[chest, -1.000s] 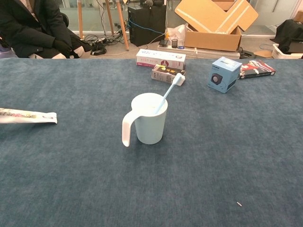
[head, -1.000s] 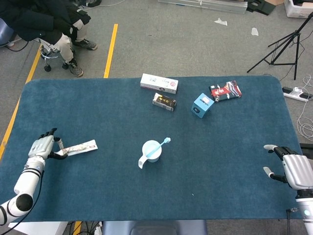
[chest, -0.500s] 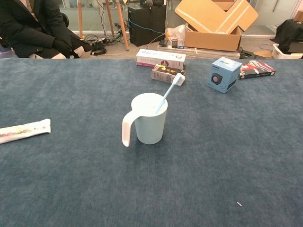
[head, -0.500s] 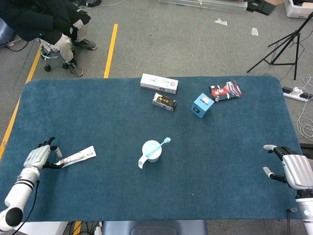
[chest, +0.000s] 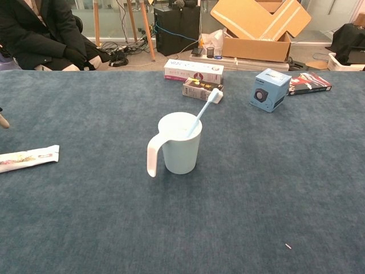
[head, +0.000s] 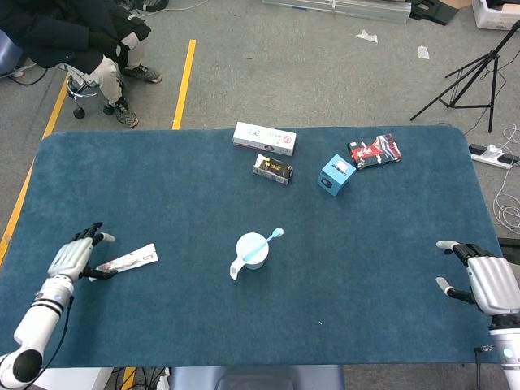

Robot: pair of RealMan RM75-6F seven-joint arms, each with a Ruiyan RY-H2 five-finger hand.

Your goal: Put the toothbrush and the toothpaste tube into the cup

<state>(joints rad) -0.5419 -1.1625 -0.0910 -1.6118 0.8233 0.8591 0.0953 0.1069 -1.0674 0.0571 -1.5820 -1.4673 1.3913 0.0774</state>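
Observation:
A pale blue cup (head: 252, 250) (chest: 179, 144) with a white handle stands upright mid-table. A light blue toothbrush (head: 270, 238) (chest: 203, 109) leans in it, head up and to the right. The toothpaste tube (head: 127, 262) (chest: 28, 158) lies flat on the cloth at the left. My left hand (head: 76, 257) is just left of the tube's cap end, fingers spread and raised; only one fingertip (chest: 3, 120) shows in the chest view. It is not gripping the tube. My right hand (head: 486, 280) hovers at the near right edge, fingers apart, holding nothing.
At the back of the blue table (head: 162, 187) lie a white carton (head: 264, 139) (chest: 193, 72), a small dark box (head: 272, 169), a blue cube box (head: 335, 175) (chest: 270, 89) and a red-black packet (head: 374, 151). A seated person (head: 73, 36) is beyond the far left corner.
The left hand drew the tube toward the near left edge, then spread its fingers and lifted them off it. The tube now lies loose. Cup, toothbrush and right hand stayed still.

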